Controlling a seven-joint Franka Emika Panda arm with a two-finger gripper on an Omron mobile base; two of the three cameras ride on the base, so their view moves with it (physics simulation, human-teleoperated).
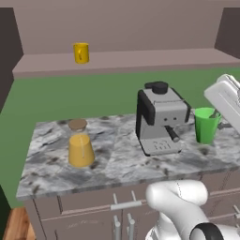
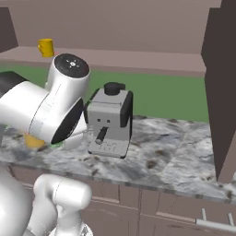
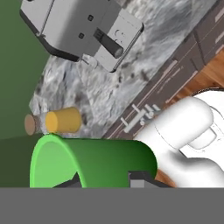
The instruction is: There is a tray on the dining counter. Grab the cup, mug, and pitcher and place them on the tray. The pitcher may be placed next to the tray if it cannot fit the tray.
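- The gripper [image 3: 105, 180] is clamped on the rim of the green cup [image 1: 205, 124], one finger inside and one outside.
- The cup hangs upright just right of the coffee machine [image 1: 160, 119], above the marble counter [image 1: 122, 164]; whether it touches the counter I cannot tell.
- The pitcher [image 1: 80, 144] stands on the counter's left part, well apart from the cup.
- The yellow mug [image 1: 81, 53] sits on the far ledge [image 1: 140, 60].
- No writing is readable anywhere.

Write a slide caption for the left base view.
Tool grips green cup beside espresso machine; pitcher waits left.
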